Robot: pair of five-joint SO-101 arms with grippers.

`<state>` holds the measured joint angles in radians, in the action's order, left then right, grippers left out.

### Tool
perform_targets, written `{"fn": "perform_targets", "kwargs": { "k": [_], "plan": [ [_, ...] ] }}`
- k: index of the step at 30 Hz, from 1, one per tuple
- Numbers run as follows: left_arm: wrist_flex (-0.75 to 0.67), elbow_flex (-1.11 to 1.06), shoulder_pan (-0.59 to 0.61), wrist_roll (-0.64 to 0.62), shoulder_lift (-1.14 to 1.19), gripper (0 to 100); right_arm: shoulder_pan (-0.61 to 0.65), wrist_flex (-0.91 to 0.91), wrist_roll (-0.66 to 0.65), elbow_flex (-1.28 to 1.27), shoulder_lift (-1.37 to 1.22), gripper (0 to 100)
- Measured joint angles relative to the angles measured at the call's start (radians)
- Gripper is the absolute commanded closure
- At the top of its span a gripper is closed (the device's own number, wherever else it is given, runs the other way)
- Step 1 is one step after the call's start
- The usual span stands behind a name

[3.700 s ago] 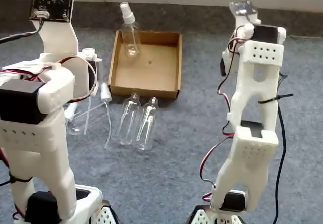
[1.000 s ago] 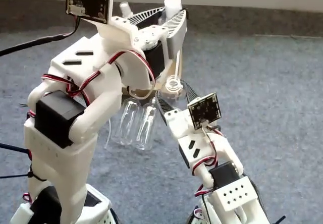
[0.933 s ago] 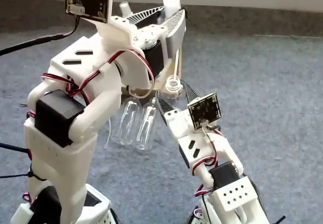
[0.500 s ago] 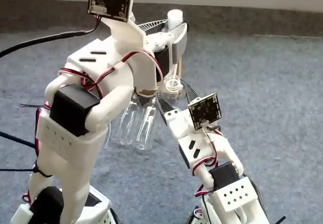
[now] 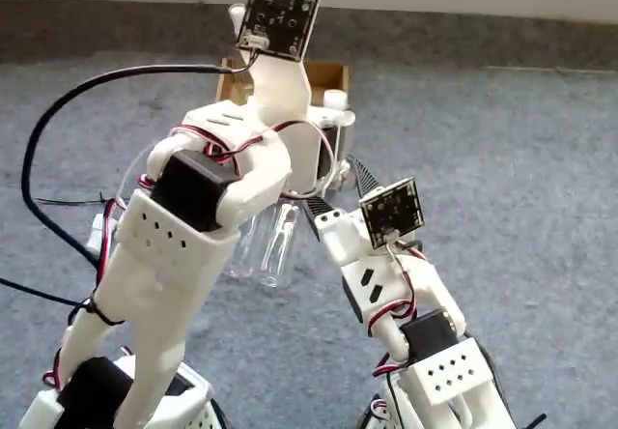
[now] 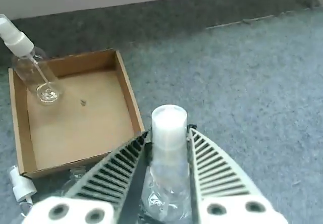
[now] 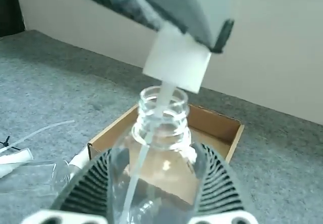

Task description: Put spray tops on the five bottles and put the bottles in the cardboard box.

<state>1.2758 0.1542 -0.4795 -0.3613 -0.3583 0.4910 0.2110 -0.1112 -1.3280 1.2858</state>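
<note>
Pinching the spray top [image 6: 169, 119], my left end effector [image 6: 168, 135] holds its tube [image 7: 162, 94] inside the bottle [image 7: 162, 114], which the right end effector [image 7: 155, 156] clamps near the box [image 6: 130, 100]. If I lower it tilted, the top could catch on the bottle and jam.

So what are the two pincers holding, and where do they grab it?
The left pincer grips a spray top by its white head. The right pincer grips a clear bottle by its body, below the neck.

claw [image 6: 167, 134] gripping spray top [image 6: 169, 119], cardboard box [image 6: 129, 96]
</note>
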Motion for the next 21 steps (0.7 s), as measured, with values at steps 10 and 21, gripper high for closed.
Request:
{"fn": "perform_targets", "kwargs": {
  "k": [10,21],
  "plan": [
    [0.173,0.075,0.006,0.061,0.000,79,-0.002,0.000,0.000,0.000,0.002,99.5],
    [0.206,0.262,0.100,0.078,0.005,79,0.000,0.000,0.000,0.000,0.000,99.5]
  ]
}}
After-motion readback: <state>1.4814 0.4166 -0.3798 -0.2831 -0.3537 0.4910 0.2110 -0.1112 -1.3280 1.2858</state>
